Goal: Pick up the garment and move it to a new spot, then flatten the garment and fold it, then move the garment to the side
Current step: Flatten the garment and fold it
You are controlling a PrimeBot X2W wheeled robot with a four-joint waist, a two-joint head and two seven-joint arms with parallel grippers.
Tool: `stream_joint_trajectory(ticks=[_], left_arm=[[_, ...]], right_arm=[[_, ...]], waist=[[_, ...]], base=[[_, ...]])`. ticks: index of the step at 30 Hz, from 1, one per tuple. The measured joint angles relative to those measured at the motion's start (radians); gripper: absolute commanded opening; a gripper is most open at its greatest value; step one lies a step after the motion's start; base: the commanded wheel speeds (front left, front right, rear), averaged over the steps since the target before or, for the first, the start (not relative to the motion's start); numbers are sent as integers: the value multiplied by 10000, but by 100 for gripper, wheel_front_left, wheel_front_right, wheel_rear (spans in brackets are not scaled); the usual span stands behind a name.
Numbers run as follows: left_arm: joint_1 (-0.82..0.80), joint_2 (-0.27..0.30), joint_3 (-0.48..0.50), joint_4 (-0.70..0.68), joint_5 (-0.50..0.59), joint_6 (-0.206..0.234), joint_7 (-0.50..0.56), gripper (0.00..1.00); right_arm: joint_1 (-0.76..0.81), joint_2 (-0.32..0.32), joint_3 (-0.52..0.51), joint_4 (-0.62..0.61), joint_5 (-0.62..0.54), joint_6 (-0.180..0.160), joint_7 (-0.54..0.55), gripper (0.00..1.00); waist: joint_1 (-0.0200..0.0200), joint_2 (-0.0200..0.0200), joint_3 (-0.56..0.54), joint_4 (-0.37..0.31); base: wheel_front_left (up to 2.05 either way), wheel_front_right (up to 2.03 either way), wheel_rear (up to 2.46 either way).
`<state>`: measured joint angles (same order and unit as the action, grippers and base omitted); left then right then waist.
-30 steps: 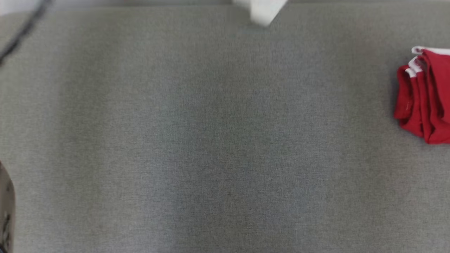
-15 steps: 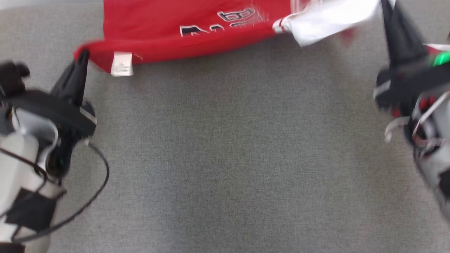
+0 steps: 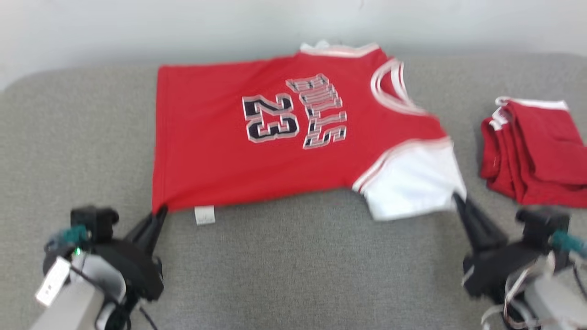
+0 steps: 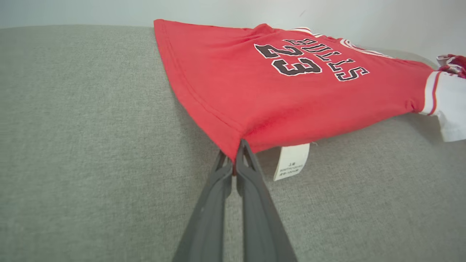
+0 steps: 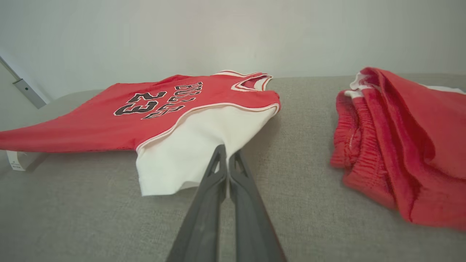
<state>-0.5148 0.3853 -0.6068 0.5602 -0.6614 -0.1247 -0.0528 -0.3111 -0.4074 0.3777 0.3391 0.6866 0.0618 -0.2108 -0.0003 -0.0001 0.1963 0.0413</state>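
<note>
Holding: our left gripper clamps the garment by its hem corner; right gripper clamps its white sleeve
Garment: spread on the cushion, near the shorts
Risk: we fear shallow pinches slipping; uneven pulls bunching it

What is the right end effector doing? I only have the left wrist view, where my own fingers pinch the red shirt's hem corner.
Observer: The right end effector is shut on the edge of the shirt's white sleeve.
Operator: And the red scrap I glimpse past that sleeve?
Observer: Those are red shorts, folded, lying apart from the shirt with bare grey surface between them.
</note>
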Motion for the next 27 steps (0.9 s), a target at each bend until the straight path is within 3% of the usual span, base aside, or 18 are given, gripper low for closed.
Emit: stream_joint_trajectory(ticks=[9, 17, 27], left_arm=[[1647, 40, -374, 31, 111, 0, -416, 0], [2569, 201, -548, -123, 104, 4, -533, 0], [2863, 151, -414, -96, -100, 25, -531, 0]], right_arm=[[2352, -50, 280, -286, 364, -107, 284, 0], [3940, -117, 437, -821, 708, -548, 892, 0], [4151, -171, 736, -1085, 880, -899, 1753, 0]], waist=[[0, 0, -1219, 22], [1, 0, -2049, 247], [3, 1, -2138, 379]], base=[[0, 0, 0], [0, 0, 0], [0, 0, 0]])
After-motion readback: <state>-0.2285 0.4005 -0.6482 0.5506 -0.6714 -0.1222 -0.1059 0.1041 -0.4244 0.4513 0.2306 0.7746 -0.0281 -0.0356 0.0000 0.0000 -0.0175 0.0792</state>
